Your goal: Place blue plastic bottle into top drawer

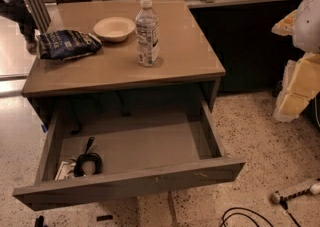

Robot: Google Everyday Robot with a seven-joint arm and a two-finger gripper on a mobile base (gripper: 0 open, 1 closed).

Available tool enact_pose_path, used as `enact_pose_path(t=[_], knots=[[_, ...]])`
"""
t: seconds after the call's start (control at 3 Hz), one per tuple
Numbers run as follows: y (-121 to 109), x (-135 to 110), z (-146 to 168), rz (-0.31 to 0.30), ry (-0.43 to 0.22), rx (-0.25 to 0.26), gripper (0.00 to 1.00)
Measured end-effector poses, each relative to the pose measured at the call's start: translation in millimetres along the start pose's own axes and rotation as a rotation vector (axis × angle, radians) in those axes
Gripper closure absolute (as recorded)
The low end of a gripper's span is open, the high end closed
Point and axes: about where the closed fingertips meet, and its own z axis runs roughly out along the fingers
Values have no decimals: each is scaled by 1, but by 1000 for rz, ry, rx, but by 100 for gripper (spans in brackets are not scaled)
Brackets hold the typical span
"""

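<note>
The blue plastic bottle [147,32] stands upright on the tabletop [180,56], right of centre, clear and ribbed with a white cap and a pale label. The top drawer [150,146] is pulled wide open below the tabletop, its flat front panel [130,183] nearest the camera. My gripper [301,78] shows as white and pale yellow parts at the right edge, well to the right of the table and apart from the bottle, holding nothing that I can see.
A cream bowl [114,28] and a dark blue crinkled snack bag [67,44] lie left of the bottle. A coiled black cable [87,162] lies in the drawer's front left corner. Cables and a power strip [295,191] lie on the speckled floor at the right.
</note>
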Motion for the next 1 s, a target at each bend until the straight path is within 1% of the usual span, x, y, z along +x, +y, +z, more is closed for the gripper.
enact_pose_path(t=[0.33, 0.67, 1.0], knots=[[0, 0, 0, 0, 0, 0, 0], [-10, 0, -1, 19, -24, 25, 0], [-39, -8, 7, 53, -93, 63, 0]])
